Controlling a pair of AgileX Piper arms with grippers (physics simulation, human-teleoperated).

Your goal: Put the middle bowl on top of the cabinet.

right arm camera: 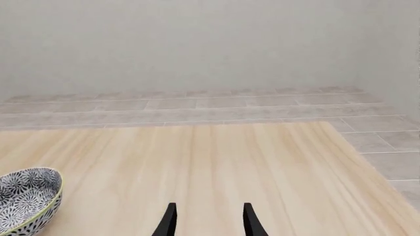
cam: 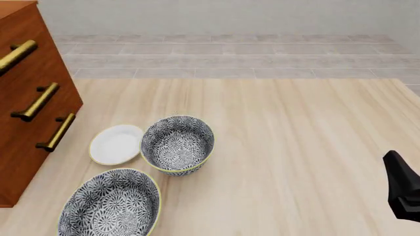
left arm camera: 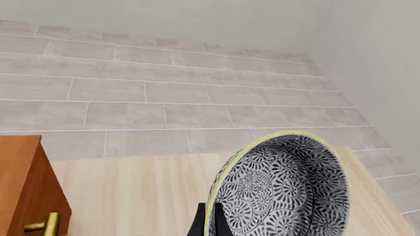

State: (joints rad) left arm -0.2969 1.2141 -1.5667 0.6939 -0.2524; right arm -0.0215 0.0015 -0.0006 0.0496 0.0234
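Note:
The large bowl (left arm camera: pixel 282 191), with a grey-and-white floral pattern and a yellow-green rim, fills the near part of the left wrist view. It is tilted, and my left gripper (left arm camera: pixel 210 224) is shut on its rim. In the front view this bowl (cam: pixel 111 205) looms large at the lower left, and the gripper itself is out of frame there. The reddish-brown cabinet (cam: pixel 29 105) with brass handles stands at the far left, beside the held bowl, and its top corner (left arm camera: pixel 23 167) shows in the left wrist view. My right gripper (right arm camera: pixel 208 223) is open and holds nothing.
A second patterned bowl (cam: pixel 177 144) sits on the wooden table (cam: pixel 295 137), and it also shows in the right wrist view (right arm camera: pixel 26 196). A small white plate (cam: pixel 116 144) lies between that bowl and the cabinet. The right arm (cam: pixel 402 189) is at the right edge. Tiled floor lies beyond the table.

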